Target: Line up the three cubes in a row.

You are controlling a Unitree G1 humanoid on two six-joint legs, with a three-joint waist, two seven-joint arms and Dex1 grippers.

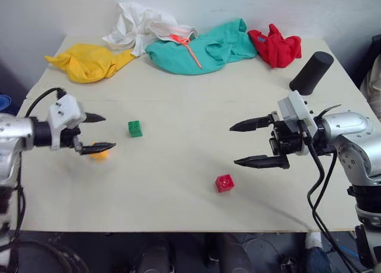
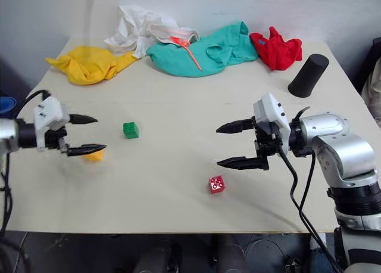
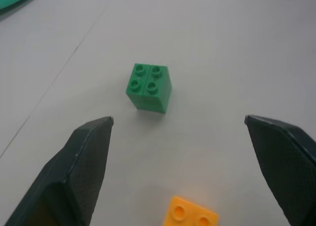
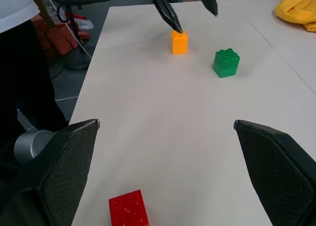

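1. Both jaws stand wide and empty: left gripper (image 1: 95,133) over the orange cube (image 3: 191,213), right gripper (image 1: 253,143) above the desk (image 1: 178,207).
2. Nearest the front edge lies the red cube (image 1: 224,183); orange sits left, the green cube (image 1: 135,128) farther in, all well apart.
3. The cubes look light, rigid and smooth; I'd pinch flat side walls below the studs.
4. Mid-desk is open; cloths (image 1: 202,46) and a black cylinder (image 1: 311,73) crowd the far edge.

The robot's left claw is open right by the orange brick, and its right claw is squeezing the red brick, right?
Not quite. The right gripper is open too, and it holds nothing: the red brick sits on the table below it, as the right eye view shows. The left gripper is open by the orange brick.
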